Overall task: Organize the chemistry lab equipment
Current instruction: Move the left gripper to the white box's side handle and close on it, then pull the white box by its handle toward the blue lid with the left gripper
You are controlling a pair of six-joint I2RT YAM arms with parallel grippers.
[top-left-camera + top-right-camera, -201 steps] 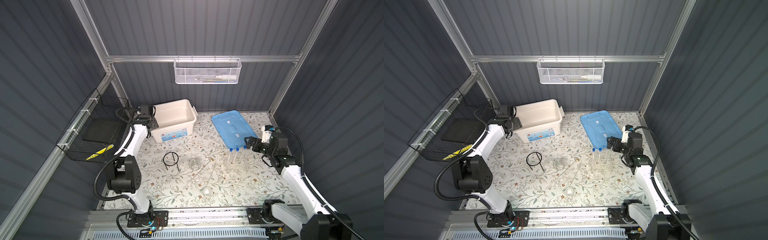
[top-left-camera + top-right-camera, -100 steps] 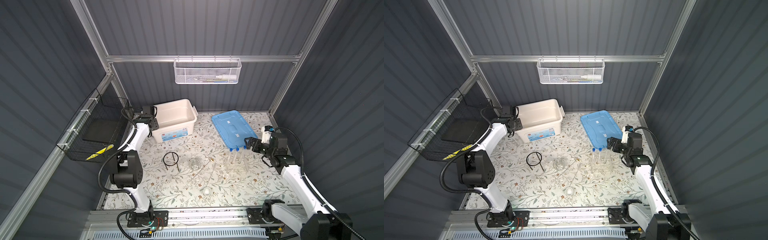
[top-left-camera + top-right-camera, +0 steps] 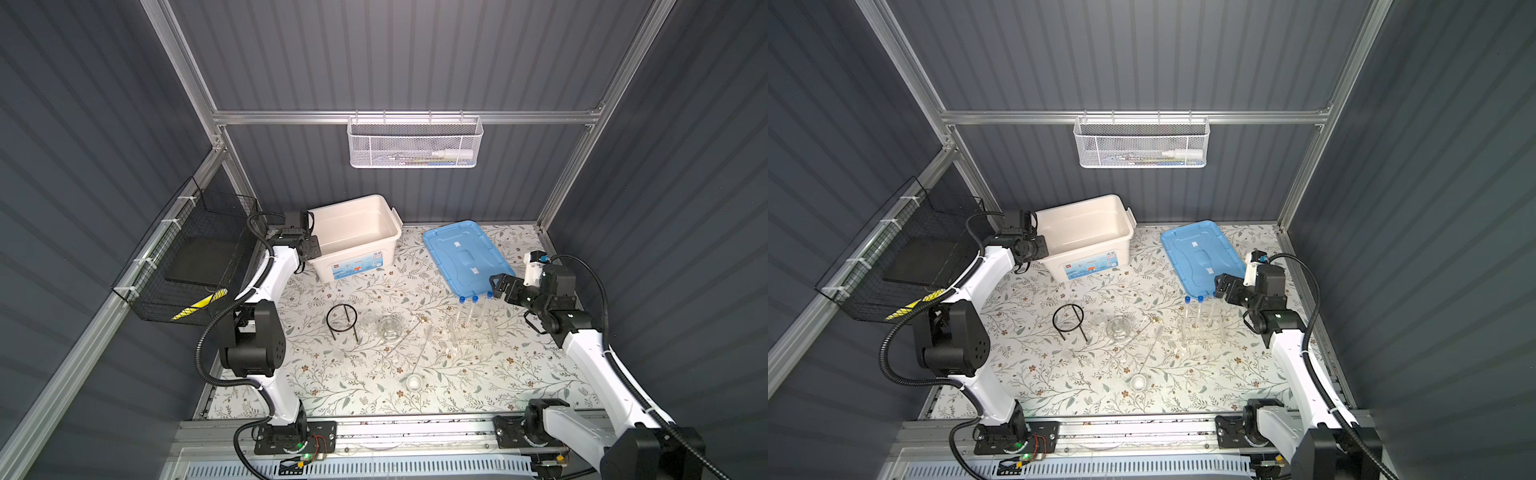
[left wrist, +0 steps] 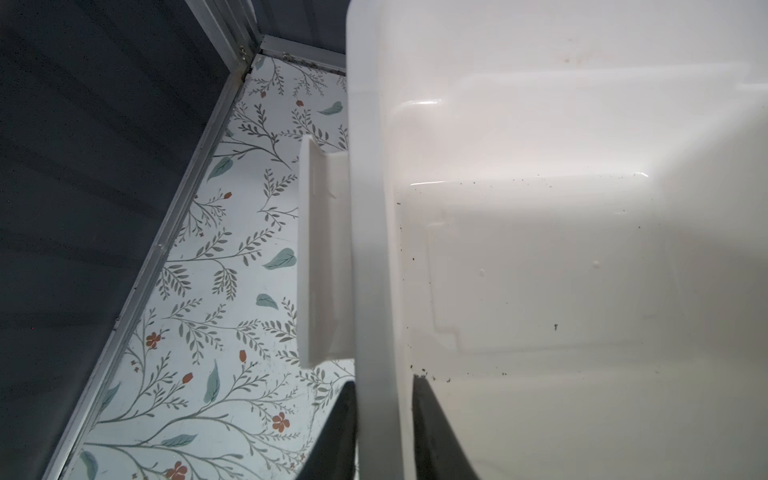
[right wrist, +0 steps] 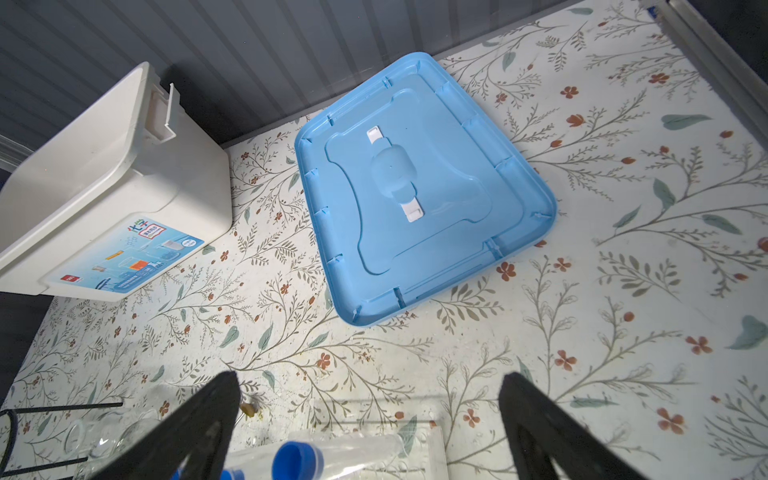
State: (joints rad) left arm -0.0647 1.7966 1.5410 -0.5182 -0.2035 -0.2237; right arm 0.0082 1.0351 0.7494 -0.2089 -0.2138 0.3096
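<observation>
Left wrist view: left pincer (image 4: 384,386) clamps the rim of the white box (image 4: 540,208), one finger outside, one inside. Right wrist view: right pincer (image 5: 372,376) gapes wide, holding nothing, above the blue-capped test tubes (image 5: 297,459). These stand in the clear rack (image 3: 478,334) on the worktop (image 3: 519,374), near the blue lid (image 3: 461,257).

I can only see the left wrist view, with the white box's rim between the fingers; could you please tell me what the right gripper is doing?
Observer: The right gripper hangs open by the caps of the blue-capped test tubes in the clear rack, and it holds nothing.
Operator: Thank you. Where is the box's lid?
Observer: The blue lid lies on the table, right of the white storage box and apart from it.
Operator: And the tripod?
Observer: The black wire tripod stands on the table in front of the box.
</observation>
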